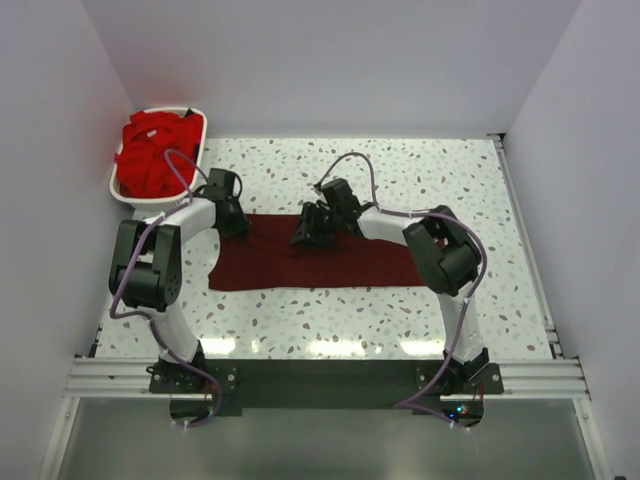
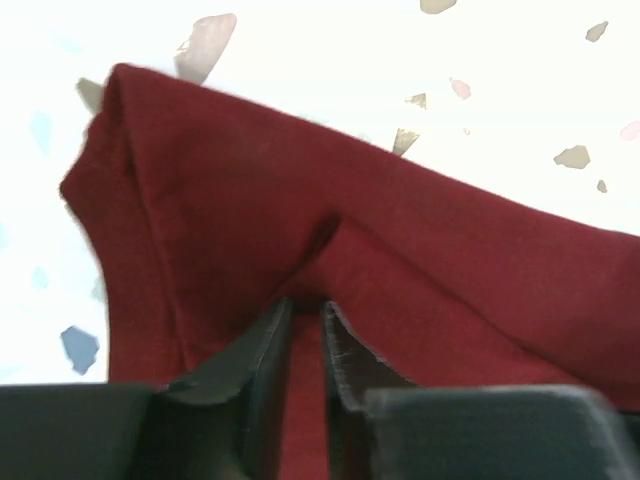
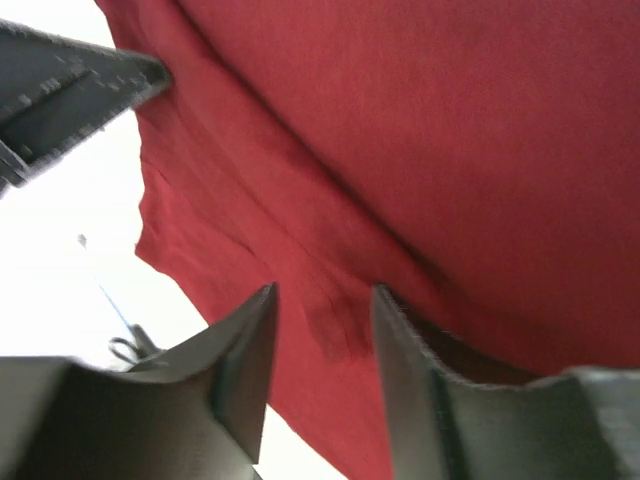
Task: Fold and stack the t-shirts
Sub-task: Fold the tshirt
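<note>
The dark maroon t-shirt [image 1: 320, 265] lies spread across the middle of the table. My left gripper [image 1: 235, 222] is at its far left corner. In the left wrist view the left gripper [image 2: 305, 305] is nearly closed just above the maroon cloth [image 2: 250, 200]. My right gripper [image 1: 305, 235] is moving over the shirt, in from its far edge, near the middle. In the right wrist view the right gripper [image 3: 322, 290] has its jaws apart over wrinkled maroon cloth [image 3: 450, 130]. Several bright red t-shirts [image 1: 150, 155] are piled in the basket.
The white slotted basket [image 1: 113, 186] stands at the table's far left corner, just left of my left arm. The speckled table [image 1: 450, 180] is walled by white panels on three sides. A dark arm part [image 3: 60, 95] shows at the top left of the right wrist view.
</note>
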